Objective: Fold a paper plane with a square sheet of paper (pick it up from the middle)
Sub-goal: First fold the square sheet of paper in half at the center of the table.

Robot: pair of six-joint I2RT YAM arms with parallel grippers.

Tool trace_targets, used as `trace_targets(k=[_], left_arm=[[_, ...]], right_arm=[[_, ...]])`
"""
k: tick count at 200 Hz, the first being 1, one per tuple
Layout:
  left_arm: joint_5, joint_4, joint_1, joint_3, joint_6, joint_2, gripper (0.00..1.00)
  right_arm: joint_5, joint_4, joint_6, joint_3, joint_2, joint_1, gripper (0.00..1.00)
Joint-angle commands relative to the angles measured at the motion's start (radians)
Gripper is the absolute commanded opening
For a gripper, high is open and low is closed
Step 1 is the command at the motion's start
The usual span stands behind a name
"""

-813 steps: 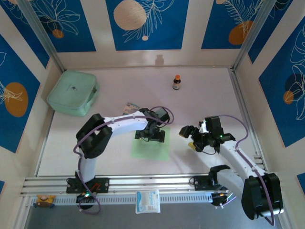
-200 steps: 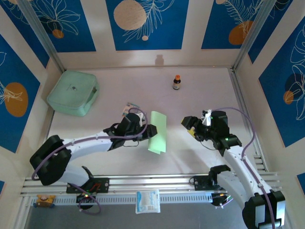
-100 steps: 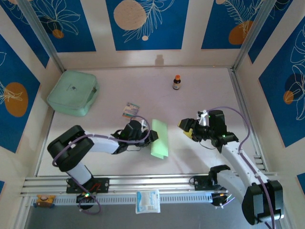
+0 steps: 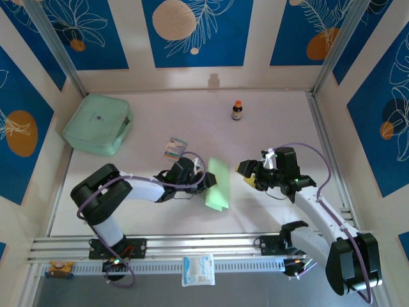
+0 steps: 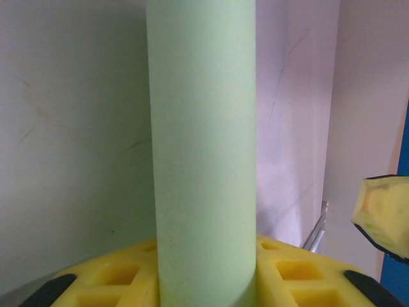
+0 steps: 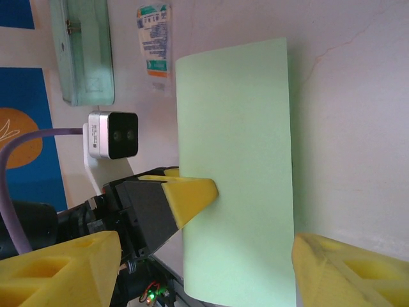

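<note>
The square sheet of paper (image 4: 218,184), pale lime green, is bowed into a curve and stands on edge near the table's middle. My left gripper (image 4: 206,182) is shut on it from the left. In the left wrist view the sheet (image 5: 201,128) rises as a curved band from between my yellow fingers (image 5: 102,281), where the left gripper (image 5: 204,284) pinches it. My right gripper (image 4: 246,171) is open just right of the sheet and faces it. In the right wrist view the sheet (image 6: 236,160) lies ahead of my right gripper (image 6: 204,275), gripped by a left fingertip (image 6: 192,195).
A mint-green plastic box (image 4: 98,123) sits at the back left. A small striped packet (image 4: 174,147) lies behind the left gripper. A little brown bottle (image 4: 237,110) stands near the back wall. A white packet (image 4: 198,269) rests on the front rail.
The left arm has carried the sheet a little right. The right gripper has moved left toward the sheet.
</note>
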Motion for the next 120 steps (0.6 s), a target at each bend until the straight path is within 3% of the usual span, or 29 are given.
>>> trace_targets(k=[1,66,120], left_arm=[[0.004,-0.041,0.007,0.041,0.042,0.027,0.35],[-0.015,-0.049,0.007,0.095,0.059,0.102,0.35],[-0.055,-0.193,0.007,0.134,0.118,0.096,0.52]], right_arm=[[0.004,0.006,0.014,0.002,0.003,0.008,0.71],[-0.001,0.009,0.010,0.012,0.053,0.016,0.71],[0.003,0.005,0.008,0.012,0.090,0.028,0.71]])
